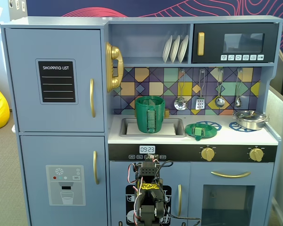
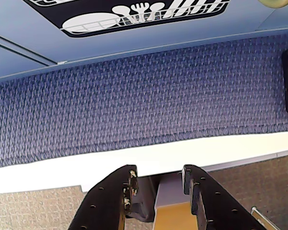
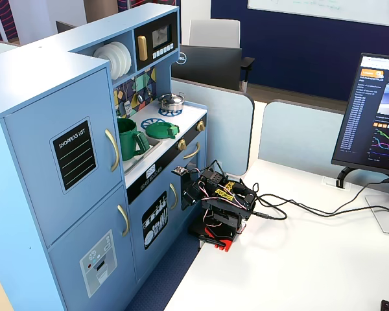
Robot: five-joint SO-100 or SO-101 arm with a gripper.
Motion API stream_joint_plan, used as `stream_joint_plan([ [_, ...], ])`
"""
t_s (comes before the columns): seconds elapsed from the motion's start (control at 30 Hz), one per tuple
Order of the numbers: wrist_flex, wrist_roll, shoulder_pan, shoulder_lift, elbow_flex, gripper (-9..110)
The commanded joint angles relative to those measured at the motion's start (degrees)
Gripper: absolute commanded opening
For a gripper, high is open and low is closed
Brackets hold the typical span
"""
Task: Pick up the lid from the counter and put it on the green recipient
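Observation:
The green lid (image 1: 198,130) lies on the white counter (image 1: 236,136) over a blue burner ring, right of the sink; it also shows in the other fixed view (image 3: 161,130). The tall green recipient (image 1: 150,114) stands in the sink, open on top, and shows in the other fixed view too (image 3: 128,137). My arm (image 1: 148,193) is folded low in front of the kitchen's lower doors, just below the counter (image 3: 220,204). In the wrist view my gripper (image 2: 158,170) is open and empty, pointing down at the blue carpet and the white table edge.
A shiny steel pot (image 1: 249,118) sits on the right burner ring. Utensils hang on the backsplash above the counter. The arm stands on a white desk (image 3: 298,259) with cables and a monitor (image 3: 376,116) to its right.

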Motion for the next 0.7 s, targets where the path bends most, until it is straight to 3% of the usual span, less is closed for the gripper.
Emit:
stream_joint_plan([
  [0.0,10.1,-0.1,5.3,-0.4,1.4,0],
  [0.33,8.6,1.5,6.0,-0.4,1.4,0],
  [0.47,-3.9,-4.3,13.7,-3.8,-3.1,0],
  [0.57,-17.1,-10.5,22.5,-13.4,-13.6,0],
  [0.67,-27.0,-10.6,30.6,-21.1,-25.8,7],
])
